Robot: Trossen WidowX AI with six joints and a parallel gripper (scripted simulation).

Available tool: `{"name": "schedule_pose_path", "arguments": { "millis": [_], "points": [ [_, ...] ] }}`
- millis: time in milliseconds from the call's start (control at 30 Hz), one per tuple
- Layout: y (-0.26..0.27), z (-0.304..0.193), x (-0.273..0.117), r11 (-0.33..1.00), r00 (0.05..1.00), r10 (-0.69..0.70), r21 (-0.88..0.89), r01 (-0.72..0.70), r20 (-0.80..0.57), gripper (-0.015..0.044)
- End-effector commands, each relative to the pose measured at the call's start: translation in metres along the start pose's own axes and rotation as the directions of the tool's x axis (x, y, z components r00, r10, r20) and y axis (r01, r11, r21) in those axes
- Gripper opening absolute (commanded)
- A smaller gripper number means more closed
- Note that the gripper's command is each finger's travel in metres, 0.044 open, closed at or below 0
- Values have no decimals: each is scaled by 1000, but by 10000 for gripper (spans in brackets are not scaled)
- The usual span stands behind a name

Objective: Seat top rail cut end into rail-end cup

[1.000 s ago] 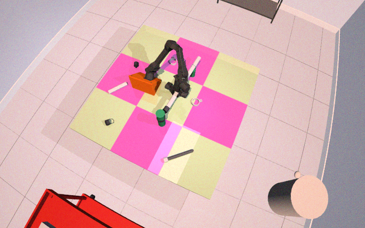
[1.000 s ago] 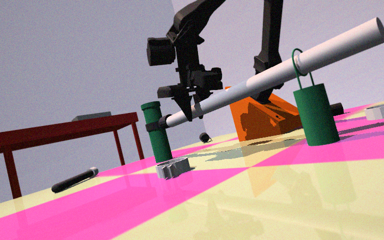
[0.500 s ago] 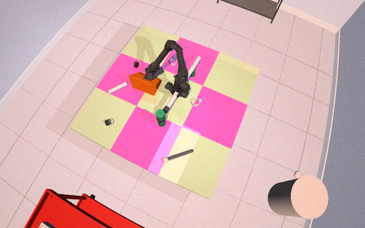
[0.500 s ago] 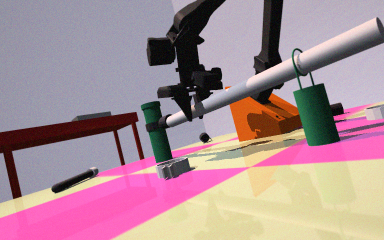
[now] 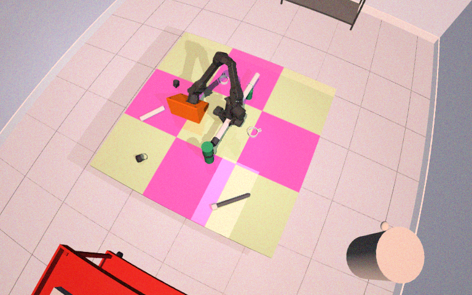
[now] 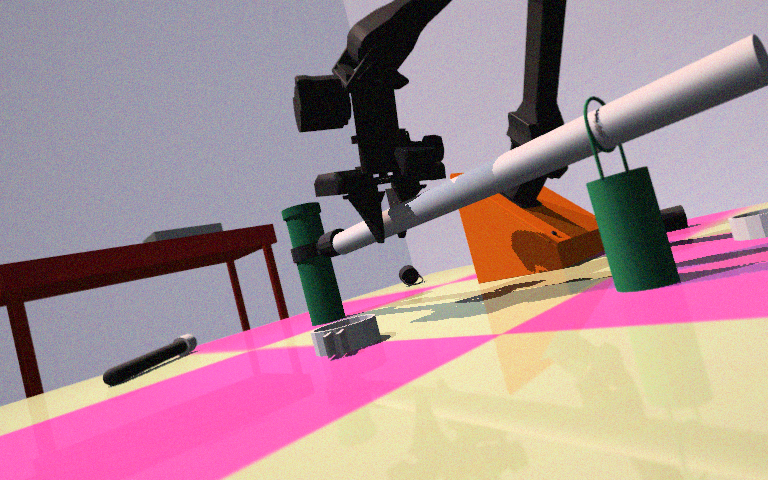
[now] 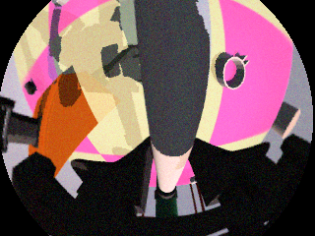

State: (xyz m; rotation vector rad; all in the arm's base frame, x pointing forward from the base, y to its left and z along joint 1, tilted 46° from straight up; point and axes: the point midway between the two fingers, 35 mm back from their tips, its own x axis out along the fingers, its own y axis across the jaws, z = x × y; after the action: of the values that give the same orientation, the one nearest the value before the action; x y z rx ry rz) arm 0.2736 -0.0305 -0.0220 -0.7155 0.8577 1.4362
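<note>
The white rail (image 5: 221,130) (image 6: 549,157) (image 7: 169,164) slopes down through the green wire loop (image 6: 587,127) on the short green post (image 5: 249,94) (image 6: 634,237). Its lower end meets the mouth of the dark rail-end cup (image 5: 214,141) (image 6: 326,242) (image 7: 166,193); how deep it sits inside is hidden. The cup hangs on the dark band (image 6: 302,253) around the big green post (image 5: 208,158) (image 6: 322,294), in the post's upper half, below its cap (image 6: 301,210). My gripper (image 5: 228,120) (image 6: 391,221) (image 7: 167,137) is shut on the rail, a short way from the cup.
A grey ring clamp (image 5: 253,131) (image 6: 365,333) (image 7: 233,72) lies near the big post. A dark rod (image 5: 231,200) (image 6: 146,361), a white stick (image 5: 152,113) and a small dark cup (image 5: 140,157) (image 6: 408,275) lie farther off. My orange base (image 5: 186,109) (image 6: 481,243) (image 7: 64,125) stands beside the rail.
</note>
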Motion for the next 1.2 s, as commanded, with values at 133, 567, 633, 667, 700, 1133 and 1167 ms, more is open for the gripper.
{"name": "schedule_pose_path", "arguments": {
  "millis": [133, 567, 633, 667, 700, 1133, 1167],
  "points": [
    [0, 0, 0, 1000, 1000, 0, 0, 0, 0, 0],
    [0, -2, -2, 1000, 1000, 0, 2, 0, -6, 0],
    [1, -2, -2, 1000, 1000, 0, 2, 0, -7, 0],
    [1, -2, -2, 1000, 1000, 0, 2, 0, -8, 0],
    [1, -3, -2, 1000, 1000, 0, 2, 0, -8, 0],
    [1, -5, -3, 1000, 1000, 0, 2, 0, -12, 0],
    [1, -5, -3, 1000, 1000, 0, 2, 0, -12, 0]
  ]
}}
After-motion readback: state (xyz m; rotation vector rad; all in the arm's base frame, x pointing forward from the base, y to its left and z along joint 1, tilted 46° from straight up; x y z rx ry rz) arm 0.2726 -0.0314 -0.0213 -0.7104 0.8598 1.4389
